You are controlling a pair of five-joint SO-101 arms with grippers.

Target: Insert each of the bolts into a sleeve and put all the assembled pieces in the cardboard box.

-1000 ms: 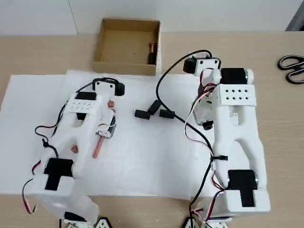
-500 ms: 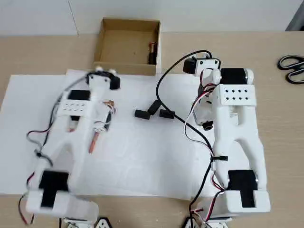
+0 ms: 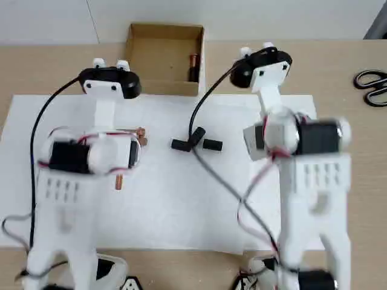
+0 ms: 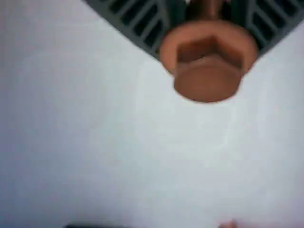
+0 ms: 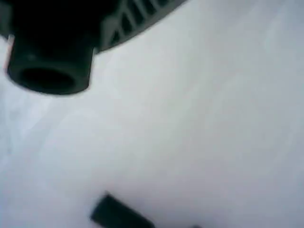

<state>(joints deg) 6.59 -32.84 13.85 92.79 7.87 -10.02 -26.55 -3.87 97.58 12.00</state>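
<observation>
As mating presumably needs both parts off the desk (image 3: 36, 66), left pincer (image 4: 204, 16) clamps a bolt (image 4: 207, 66) by its shank, front-left of the cardboard box (image 3: 160, 86); loose sleeves (image 3: 181, 145) lie in front of it; right pincer (image 5: 80, 23) grips a sleeve (image 5: 50, 66), bore exposed, front-right.

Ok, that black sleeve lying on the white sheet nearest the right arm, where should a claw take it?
Probably mid-body, from straight above. The sleeve lies flat on its side on the white sheet, so a grip across its round sides leaves both ends free.
</observation>
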